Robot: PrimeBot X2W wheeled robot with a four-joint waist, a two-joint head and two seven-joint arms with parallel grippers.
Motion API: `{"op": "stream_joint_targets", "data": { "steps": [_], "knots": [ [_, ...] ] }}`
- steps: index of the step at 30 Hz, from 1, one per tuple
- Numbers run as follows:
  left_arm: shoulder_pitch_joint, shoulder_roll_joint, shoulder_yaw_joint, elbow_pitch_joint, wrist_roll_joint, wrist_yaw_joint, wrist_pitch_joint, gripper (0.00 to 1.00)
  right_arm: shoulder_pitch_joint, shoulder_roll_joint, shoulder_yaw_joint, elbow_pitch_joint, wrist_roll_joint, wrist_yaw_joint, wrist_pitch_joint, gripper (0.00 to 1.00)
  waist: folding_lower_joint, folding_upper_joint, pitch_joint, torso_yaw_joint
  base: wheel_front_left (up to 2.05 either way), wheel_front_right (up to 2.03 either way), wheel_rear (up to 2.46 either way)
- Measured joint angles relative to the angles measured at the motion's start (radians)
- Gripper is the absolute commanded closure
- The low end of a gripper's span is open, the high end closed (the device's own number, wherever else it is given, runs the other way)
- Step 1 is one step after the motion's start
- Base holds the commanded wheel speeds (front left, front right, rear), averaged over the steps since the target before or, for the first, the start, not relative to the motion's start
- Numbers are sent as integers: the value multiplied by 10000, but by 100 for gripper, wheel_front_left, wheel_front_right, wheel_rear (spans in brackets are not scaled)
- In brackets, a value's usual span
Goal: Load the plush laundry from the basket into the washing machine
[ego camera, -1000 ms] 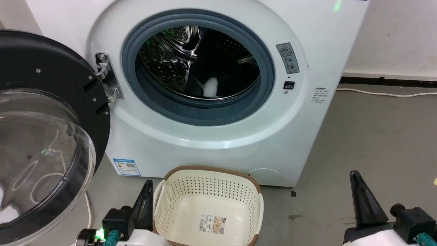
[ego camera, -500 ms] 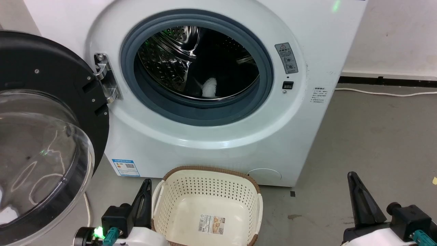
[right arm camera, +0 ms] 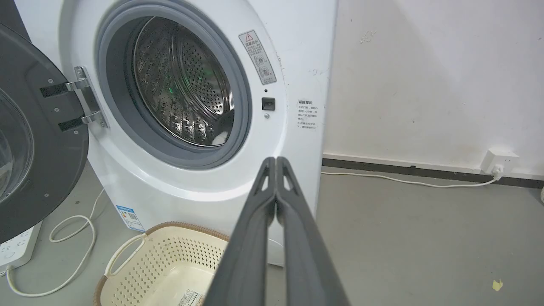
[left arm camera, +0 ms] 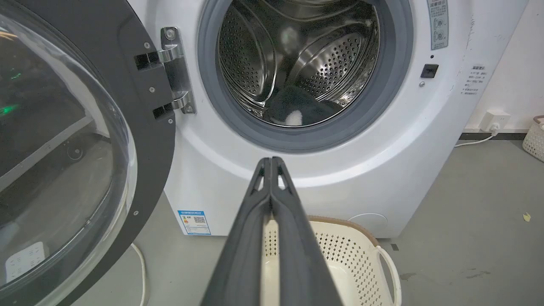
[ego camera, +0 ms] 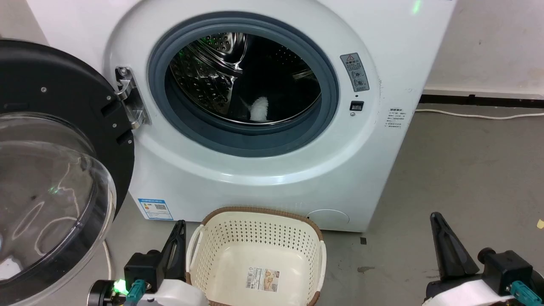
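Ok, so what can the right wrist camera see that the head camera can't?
Right wrist view, not head view: the wall socket. Head view, not right wrist view: the left gripper, shut, beside the basket. Both: the washing machine with its door open, the plush laundry inside the drum, the basket with no laundry in it, and the shut right gripper.

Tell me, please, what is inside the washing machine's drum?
The plush laundry lies low in the drum, dark with a white fuzzy patch. Its underside is hidden behind the grey rubber rim.
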Motion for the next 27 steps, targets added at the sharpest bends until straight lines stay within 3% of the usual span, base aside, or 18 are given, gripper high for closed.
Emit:
{"op": "stream_joint_targets", "data": {
  "steps": [27],
  "knots": [
    [0, -4, 245, -437, 353, 0, 608, 100, -135, 0, 38, 27, -282, -2, 608, 100, 0, 0, -5, -90, 0, 0, 0]
  ]
}}
